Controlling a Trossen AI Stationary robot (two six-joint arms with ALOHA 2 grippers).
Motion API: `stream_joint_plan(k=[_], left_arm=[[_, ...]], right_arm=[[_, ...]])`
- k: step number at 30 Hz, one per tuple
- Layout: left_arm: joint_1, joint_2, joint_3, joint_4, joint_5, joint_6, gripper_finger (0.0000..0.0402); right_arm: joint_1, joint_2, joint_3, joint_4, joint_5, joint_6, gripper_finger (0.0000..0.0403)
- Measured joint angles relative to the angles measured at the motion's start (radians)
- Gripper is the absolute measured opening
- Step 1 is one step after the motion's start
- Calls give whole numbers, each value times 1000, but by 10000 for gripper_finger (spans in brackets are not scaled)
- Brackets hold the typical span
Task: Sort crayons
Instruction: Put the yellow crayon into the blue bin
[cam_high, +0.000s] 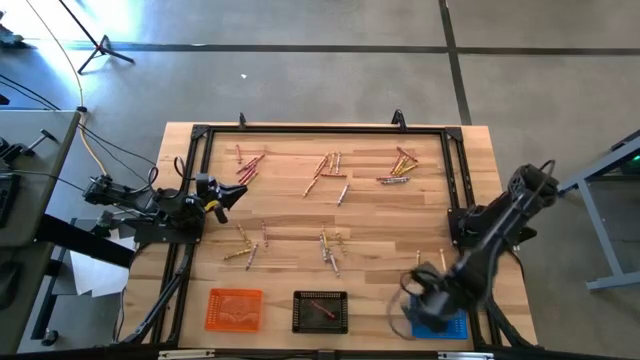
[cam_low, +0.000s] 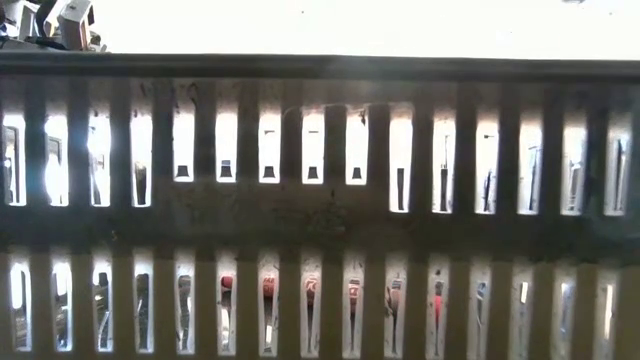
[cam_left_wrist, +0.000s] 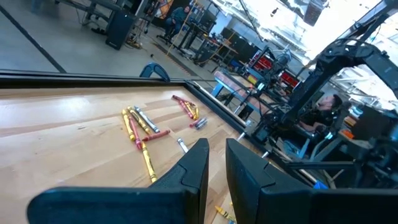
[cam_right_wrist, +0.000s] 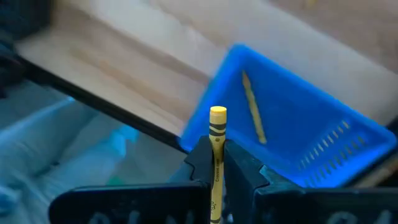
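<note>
At the lower right of the high view, the right gripper (cam_right_wrist: 216, 167) pinches a yellow crayon (cam_right_wrist: 217, 134) above the blue tray (cam_right_wrist: 323, 130), which already holds one. Released off-centre, it could strike the rim and bounce out. The left gripper (cam_left_wrist: 216, 163), narrowly parted and empty, waits at the table's left edge.

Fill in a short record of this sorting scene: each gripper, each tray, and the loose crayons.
right gripper: shut on yellow crayon, above blue tray
left gripper: at table's left side, holds nothing, narrow gap between fingers
blue tray: one yellow crayon inside
black tray: one red crayon
orange tray: contents unclear
loose crayons: several clusters on the table
</note>
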Motion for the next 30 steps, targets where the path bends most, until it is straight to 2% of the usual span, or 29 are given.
stream_joint_plan(k=[6, 14, 17, 24, 27, 30], left_arm=[[0, 0, 0, 0, 0, 0, 45], [0, 0, 0, 0, 0, 0, 45], [0, 0, 0, 0, 0, 0, 45], [0, 0, 0, 0, 0, 0, 45], [0, 0, 0, 0, 0, 0, 45], [0, 0, 0, 0, 0, 0, 45]], right_arm=[[118, 0, -49, -10, 8, -1, 12], [134, 0, -165, 45, 7, -34, 14], [132, 0, -193, 75, -23, -18, 30], [125, -1, -197, 77, -78, -46, 98], [104, -18, -197, 77, -115, -46, 108], [69, -49, -197, 76, -73, -45, 106]])
